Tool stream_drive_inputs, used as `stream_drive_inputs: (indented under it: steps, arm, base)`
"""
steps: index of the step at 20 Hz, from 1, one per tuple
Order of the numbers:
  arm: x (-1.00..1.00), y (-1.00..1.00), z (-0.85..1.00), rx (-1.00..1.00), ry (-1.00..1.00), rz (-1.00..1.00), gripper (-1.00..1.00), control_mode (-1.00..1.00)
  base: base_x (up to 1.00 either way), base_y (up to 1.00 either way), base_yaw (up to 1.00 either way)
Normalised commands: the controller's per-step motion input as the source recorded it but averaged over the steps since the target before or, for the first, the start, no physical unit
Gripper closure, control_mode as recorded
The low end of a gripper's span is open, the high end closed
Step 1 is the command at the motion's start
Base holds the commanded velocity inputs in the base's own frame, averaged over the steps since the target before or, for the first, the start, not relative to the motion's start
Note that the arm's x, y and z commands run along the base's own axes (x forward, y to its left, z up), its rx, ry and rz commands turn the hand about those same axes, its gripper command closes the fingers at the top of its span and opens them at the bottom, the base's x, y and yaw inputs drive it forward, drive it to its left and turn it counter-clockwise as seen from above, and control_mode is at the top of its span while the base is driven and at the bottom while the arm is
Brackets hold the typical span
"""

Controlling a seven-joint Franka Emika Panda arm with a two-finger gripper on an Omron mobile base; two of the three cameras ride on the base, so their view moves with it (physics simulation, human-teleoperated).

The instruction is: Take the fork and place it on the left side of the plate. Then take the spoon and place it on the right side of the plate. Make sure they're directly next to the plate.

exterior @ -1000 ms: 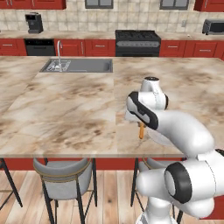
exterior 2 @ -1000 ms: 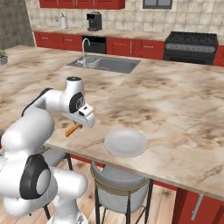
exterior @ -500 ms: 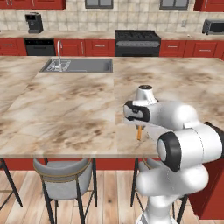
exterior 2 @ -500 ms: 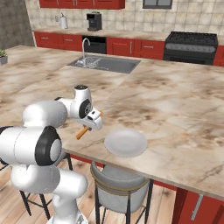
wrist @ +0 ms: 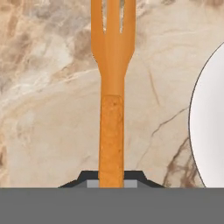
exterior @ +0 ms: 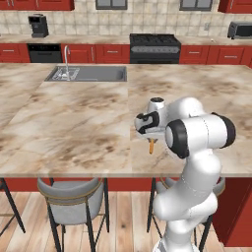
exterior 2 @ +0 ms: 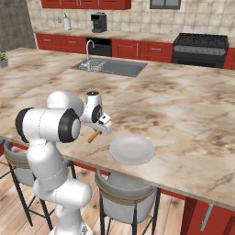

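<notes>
Fingers of the gripper (wrist: 111,183) pinch the handle of the orange fork (wrist: 112,87), which hangs low over the marble counter (exterior 2: 183,105). Just beside it to the right lies the plate (exterior 2: 132,149), near the counter's front edge.

Orange fork (wrist: 113,65), grey-white plate (wrist: 209,122)

The arm folds tightly forward, elbow raised, wrist bent down over the surface (exterior 2: 183,114). The end effector (exterior 2: 97,133) points downward, its two fingers closed on the handle of the fork (wrist: 112,87).
</notes>
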Motion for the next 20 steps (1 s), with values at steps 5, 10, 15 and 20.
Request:
stream_drive_inputs:
  steps: [5, 10, 15, 20]
  arm:
    - [0.07, -0.04, -0.37, 0.00, 0.01, 0.00, 1.00, -1.00]
    - [-0.05, 0.00, -0.36, 0.00, 0.01, 0.00, 1.00, -1.00]
    - [-0.25, -0.04, -0.20, 0.00, 0.00, 0.00, 1.00, -1.00]
    - [-0.17, -0.27, -0.07, 0.01, 0.00, 0.00, 1.00, -1.00]
  base:
    - [0.00, 0.00, 0.00]
    - [0.00, 0.00, 0.00]
    - [0.00, 0.00, 0.00]
    - [0.00, 0.00, 0.00]
